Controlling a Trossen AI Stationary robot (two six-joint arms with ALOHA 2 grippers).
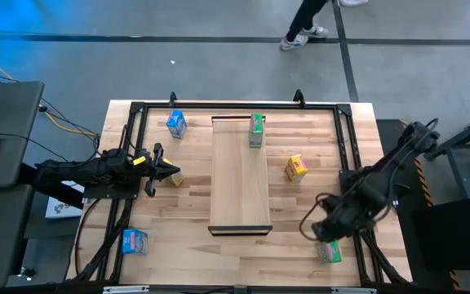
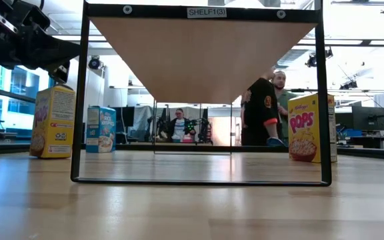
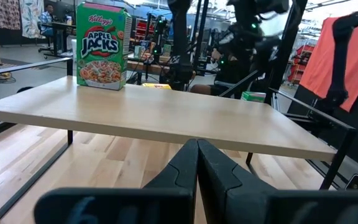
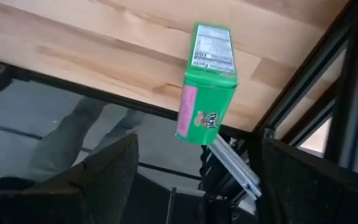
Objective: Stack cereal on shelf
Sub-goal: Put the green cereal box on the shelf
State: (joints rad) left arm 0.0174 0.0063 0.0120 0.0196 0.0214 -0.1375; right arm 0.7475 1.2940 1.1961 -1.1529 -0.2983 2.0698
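Note:
The shelf (image 1: 240, 175) is a light-wood plank on a black frame at the table's middle. One green cereal box (image 1: 256, 131) stands on its far end and also shows in the left wrist view (image 3: 101, 45). My left gripper (image 1: 175, 171) is shut and empty, level, left of the shelf and above a yellow box (image 1: 174, 179) that stands on the table (image 2: 52, 121). My right gripper (image 4: 191, 180) is open, pointing down above a second green box (image 4: 207, 81) on the table near its near right corner (image 1: 329, 251). A blue box (image 1: 176, 123), another blue box (image 1: 135, 242) and a yellow box (image 1: 296, 168) rest on the table.
A black metal frame (image 1: 345, 139) runs around the tabletop, with rails close to the near green box (image 4: 328, 81). People (image 2: 265, 110) show in the room beyond the table. Bare tabletop lies between the shelf and the boxes on either side.

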